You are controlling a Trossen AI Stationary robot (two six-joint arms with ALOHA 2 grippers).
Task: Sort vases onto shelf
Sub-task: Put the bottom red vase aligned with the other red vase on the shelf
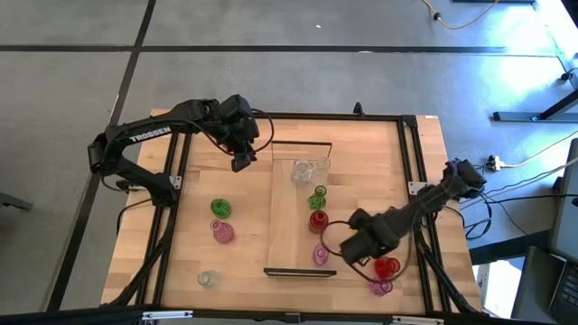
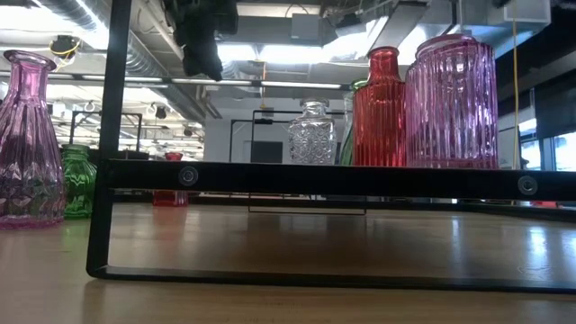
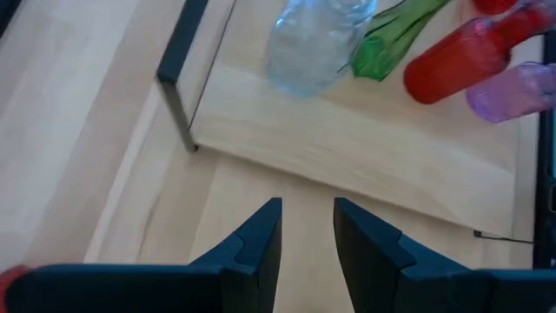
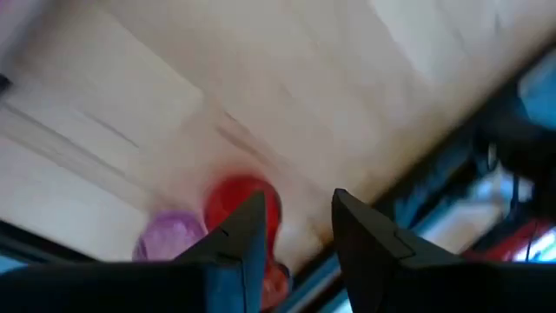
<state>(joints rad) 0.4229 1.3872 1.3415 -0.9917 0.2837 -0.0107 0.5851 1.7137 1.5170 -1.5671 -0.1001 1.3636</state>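
Light-wood tabletop (image 1: 244,262) ringed by grey floor, glass vases half sorted

Nearest, the right gripper (image 1: 363,255), fingers parted on nothing, hangs beside a round red vase (image 1: 386,266) and a pink one (image 1: 380,287); pink, red, green and clear ribbed vases stand on the long narrow wooden shelf (image 1: 287,217); farthest, the "TROSSEN"-lettered left gripper (image 1: 241,161) hovers slightly open, empty

Shelf (image 1: 287,217): one
Clear vases: two on the shelf (image 1: 301,170), one on the table (image 1: 208,279)
Green vases: one on the shelf (image 1: 317,199), one off it (image 1: 220,208)
Red vases: two (image 1: 317,220) (image 1: 386,267)
Pink vases: three (image 1: 223,232) (image 1: 321,255) (image 1: 379,288)
Arms: two
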